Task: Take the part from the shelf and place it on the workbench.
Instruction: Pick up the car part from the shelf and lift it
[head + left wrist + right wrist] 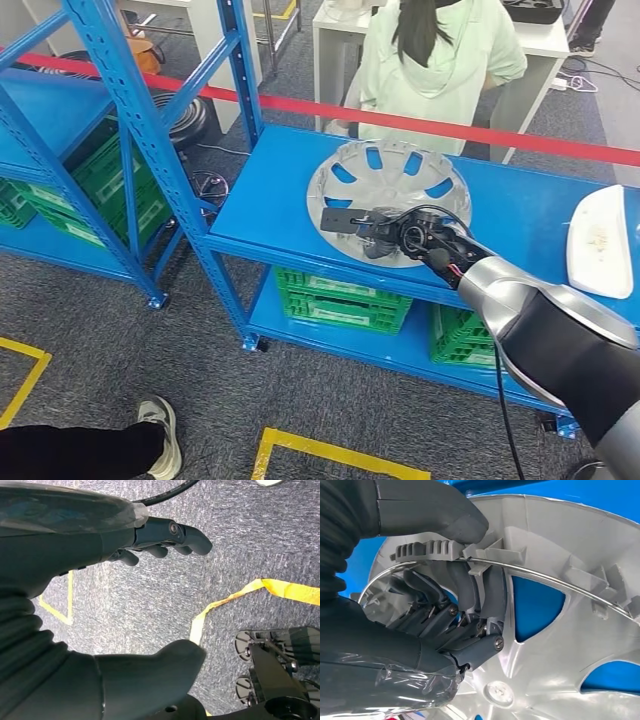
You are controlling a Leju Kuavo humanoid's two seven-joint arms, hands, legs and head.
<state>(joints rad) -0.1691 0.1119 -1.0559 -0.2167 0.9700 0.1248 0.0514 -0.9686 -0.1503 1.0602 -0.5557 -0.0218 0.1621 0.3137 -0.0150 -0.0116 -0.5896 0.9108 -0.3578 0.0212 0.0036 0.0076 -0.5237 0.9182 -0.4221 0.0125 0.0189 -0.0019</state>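
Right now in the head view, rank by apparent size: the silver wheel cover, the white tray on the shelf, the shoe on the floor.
1. silver wheel cover
2. white tray, close to the frame edge
3. shoe, farther from the camera, and smallest

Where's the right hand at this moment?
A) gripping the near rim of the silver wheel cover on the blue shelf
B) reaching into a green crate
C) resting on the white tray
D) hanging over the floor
A: the right hand reaches onto the blue shelf, and the right wrist view shows its thumb and fingers closed around the rim of the silver wheel cover.
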